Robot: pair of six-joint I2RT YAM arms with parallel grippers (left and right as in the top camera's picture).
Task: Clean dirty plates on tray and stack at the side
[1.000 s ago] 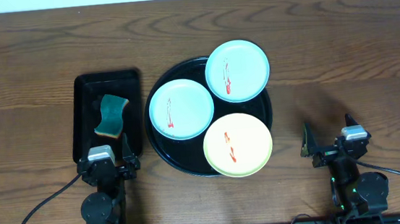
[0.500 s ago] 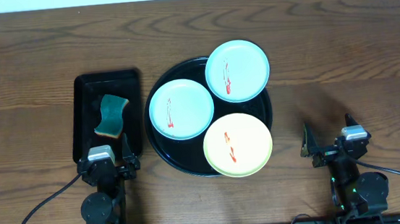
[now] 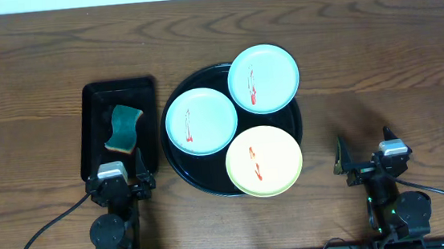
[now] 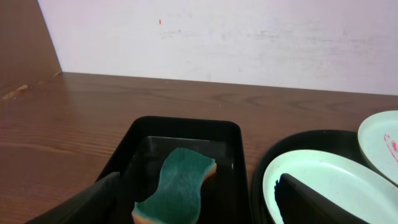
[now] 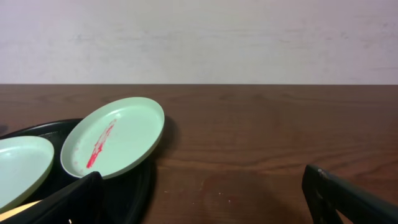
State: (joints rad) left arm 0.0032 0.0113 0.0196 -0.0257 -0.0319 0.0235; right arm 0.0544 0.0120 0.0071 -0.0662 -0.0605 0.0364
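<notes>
The round black tray [image 3: 294,131] holds three dirty plates with red smears: a mint plate [image 3: 201,121] on the left, a mint plate [image 3: 263,78] overhanging the far rim, and a yellow plate [image 3: 264,160] at the front. My left gripper [image 3: 118,169] is open and empty at the near end of the rectangular tray, left of the round tray. My right gripper [image 3: 364,157] is open and empty over bare wood to the right. The left wrist view shows the left mint plate [image 4: 323,180] by the open jaws [image 4: 199,208]. The right wrist view shows the far mint plate [image 5: 115,143] and open jaws [image 5: 205,199].
A smaller rectangular black tray [image 3: 92,112] left of the round tray holds a green sponge [image 3: 124,127], also seen in the left wrist view [image 4: 177,183]. Brown wood tabletop [image 3: 378,70] extends to the right and behind. A pale wall stands at the table's far edge.
</notes>
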